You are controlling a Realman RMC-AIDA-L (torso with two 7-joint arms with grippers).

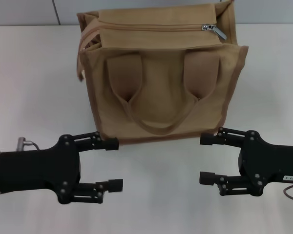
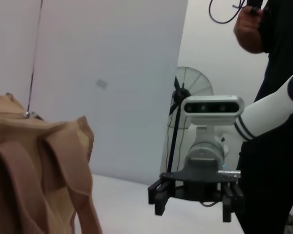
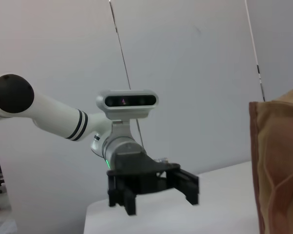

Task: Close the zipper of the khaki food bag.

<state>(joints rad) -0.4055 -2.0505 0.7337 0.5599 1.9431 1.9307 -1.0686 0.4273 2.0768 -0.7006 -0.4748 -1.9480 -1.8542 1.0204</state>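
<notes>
the left gripper (image 1: 115,164) hangs low in front of the khaki food bag (image 1: 161,78), off its left front corner, with its two black fingers spread wide and pointing inward toward the other arm. the right gripper (image 1: 207,158) mirrors it off the bag's right front corner, fingers likewise spread apart and pointing inward, its upper finger close to the bag's bottom edge. neither gripper touches the bag.
</notes>
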